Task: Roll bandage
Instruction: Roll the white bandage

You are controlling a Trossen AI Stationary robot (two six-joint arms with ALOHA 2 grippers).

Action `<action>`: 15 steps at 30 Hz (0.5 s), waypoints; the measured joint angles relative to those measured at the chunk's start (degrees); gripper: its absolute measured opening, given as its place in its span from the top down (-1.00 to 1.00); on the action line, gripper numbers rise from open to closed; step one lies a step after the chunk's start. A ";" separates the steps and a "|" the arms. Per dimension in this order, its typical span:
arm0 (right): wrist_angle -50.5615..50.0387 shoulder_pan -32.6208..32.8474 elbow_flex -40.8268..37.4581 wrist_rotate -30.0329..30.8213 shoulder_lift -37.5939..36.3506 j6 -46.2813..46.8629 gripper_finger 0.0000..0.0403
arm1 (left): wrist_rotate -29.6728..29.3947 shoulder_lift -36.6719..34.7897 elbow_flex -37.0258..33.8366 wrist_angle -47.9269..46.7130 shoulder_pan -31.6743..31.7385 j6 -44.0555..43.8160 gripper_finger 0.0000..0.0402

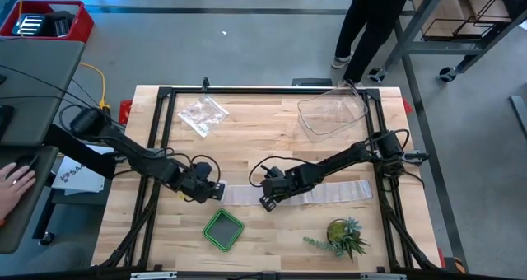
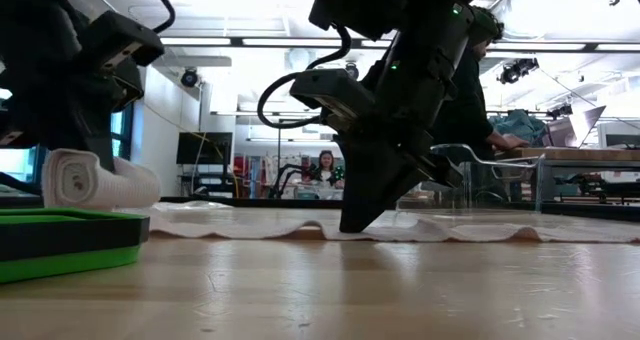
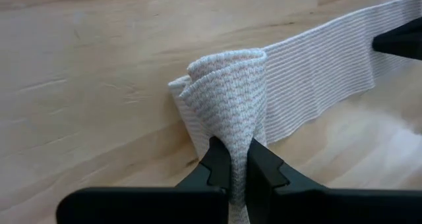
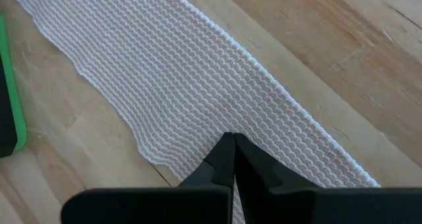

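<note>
The bandage [image 1: 329, 192] is a long white gauze strip lying flat across the wooden table. Its left end is wound into a small loose roll [image 3: 227, 99], also seen in the low view [image 2: 95, 180]. My left gripper [image 1: 216, 191] is shut on that roll. My right gripper [image 1: 268, 200] stands further along the strip, fingers shut, tips down on the cloth [image 4: 232, 141]. My left gripper pinches the rolled end of the bandage [image 3: 227, 128] between its two fingers, several layers together. The fingers slant down at it from the table's left. The roll is below the fingers, and the strip trails from it onto the table. My right gripper presses its shut fingertips [image 4: 224, 159] down on the flat strip [image 4: 217, 112], about midway between its long edges. The fingers slant down from above. Under them the single layer lies flat on the table [image 2: 360, 220].
A green tray [image 1: 223, 230] sits just near of the roll. A small potted plant [image 1: 344, 236] stands at the near right. A clear plastic tub [image 1: 332, 115] and a crinkly plastic bag [image 1: 202, 114] lie at the far side. A person stands beyond the table.
</note>
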 joint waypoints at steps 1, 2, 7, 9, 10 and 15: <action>0.02 0.00 0.00 0.08 0.00 0.00 1.00 | -0.03 0.46 0.85 -0.45 0.00 0.21 0.96; 0.04 0.00 0.00 0.11 0.00 0.00 1.00 | -0.17 1.03 2.04 -0.99 0.00 0.60 0.96; 0.30 0.02 0.00 1.41 0.04 1.38 1.00 | -0.41 4.07 9.33 -9.65 -0.03 3.81 0.96; 0.69 -0.01 -0.05 2.93 0.07 2.52 1.00 | -1.09 4.86 11.25 -12.46 -0.46 3.86 0.96; 0.99 -0.05 -0.07 3.63 0.10 2.60 1.00 | -1.44 5.09 11.64 -12.96 -0.69 3.71 0.96; 1.28 -0.40 -0.09 5.46 0.15 3.91 1.00 | -1.91 5.30 11.72 -12.77 -2.32 0.09 0.96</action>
